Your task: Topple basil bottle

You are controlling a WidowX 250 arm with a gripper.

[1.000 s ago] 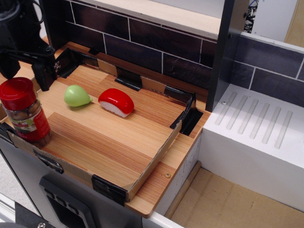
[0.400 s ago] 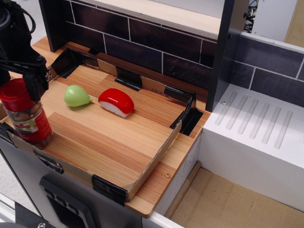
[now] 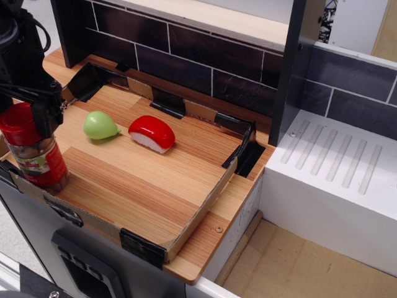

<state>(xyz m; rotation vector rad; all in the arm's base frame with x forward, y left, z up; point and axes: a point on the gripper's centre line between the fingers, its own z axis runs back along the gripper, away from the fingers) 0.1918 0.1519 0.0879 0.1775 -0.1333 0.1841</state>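
The basil bottle (image 3: pixel 38 162) stands upright at the front left corner of the wooden tray (image 3: pixel 155 186). It is a clear jar with a red cap, a red-white-green label and brownish contents. My black gripper (image 3: pixel 23 117) has come down from the top left and sits at the height of the cap. Its right finger (image 3: pixel 46 118) overlaps the cap's right edge. The left finger is at the frame's left edge and mostly hidden. The jaws stand wide apart, about one cap-width, on either side of the cap.
A green pear-shaped toy (image 3: pixel 100 125) and a red-and-white sushi toy (image 3: pixel 151 133) lie mid-tray, right of the bottle. The tray has low cardboard walls with black corner brackets (image 3: pixel 144 247). A dark tiled wall (image 3: pixel 205 56) runs behind, and a white ribbed drainer (image 3: pixel 335 167) is to the right.
The gripper has moved forward and down to the left, from behind the bottle to level with its cap. The bottle stays upright in the same spot.
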